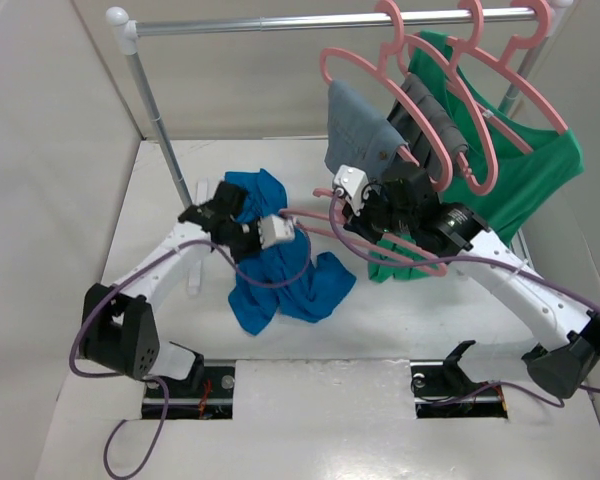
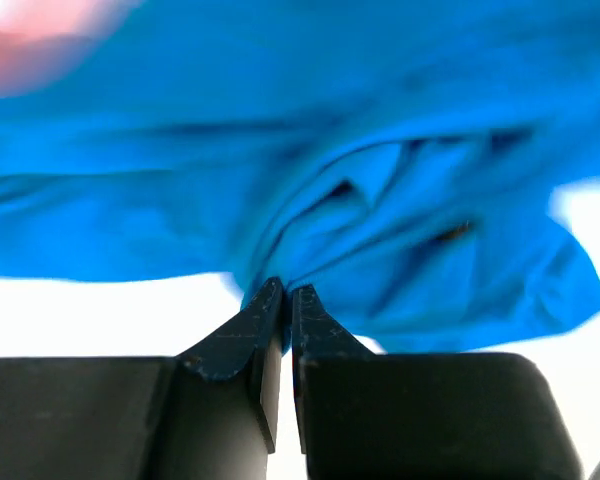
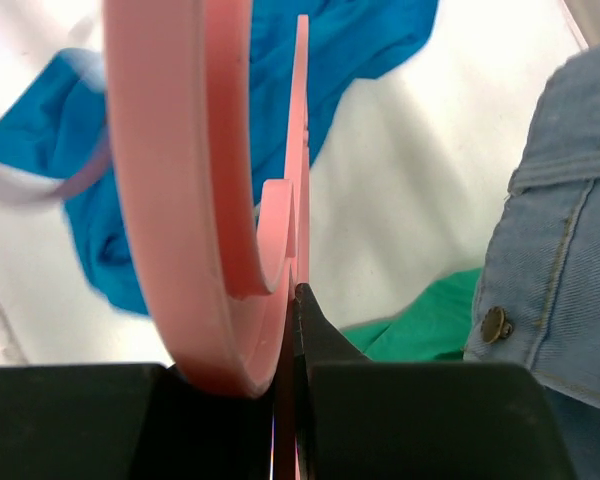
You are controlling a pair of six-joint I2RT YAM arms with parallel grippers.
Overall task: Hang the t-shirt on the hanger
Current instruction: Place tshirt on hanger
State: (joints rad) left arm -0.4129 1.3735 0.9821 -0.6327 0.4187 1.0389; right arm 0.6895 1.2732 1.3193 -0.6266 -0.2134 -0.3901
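From their bases at the near edge, both my arms reach forward and bend inward over the table (image 1: 400,325). My left tool (image 2: 283,290) is pinched together on a fold of the t-shirt (image 1: 280,285), which lies crumpled mid-table. My right tool (image 3: 295,295) is clamped on the hanger (image 3: 165,150), near the shirt. Beyond, a green shirt (image 1: 540,170) hangs on the rail (image 1: 330,22)

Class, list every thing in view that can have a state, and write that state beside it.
t-shirt, crumpled on the table, unhung.
hanger, off the rail, gripped.
left tool, shut on t-shirt.
right tool, shut on hanger.
green shirt, hung on the rail.
trousers, hung on the rail.
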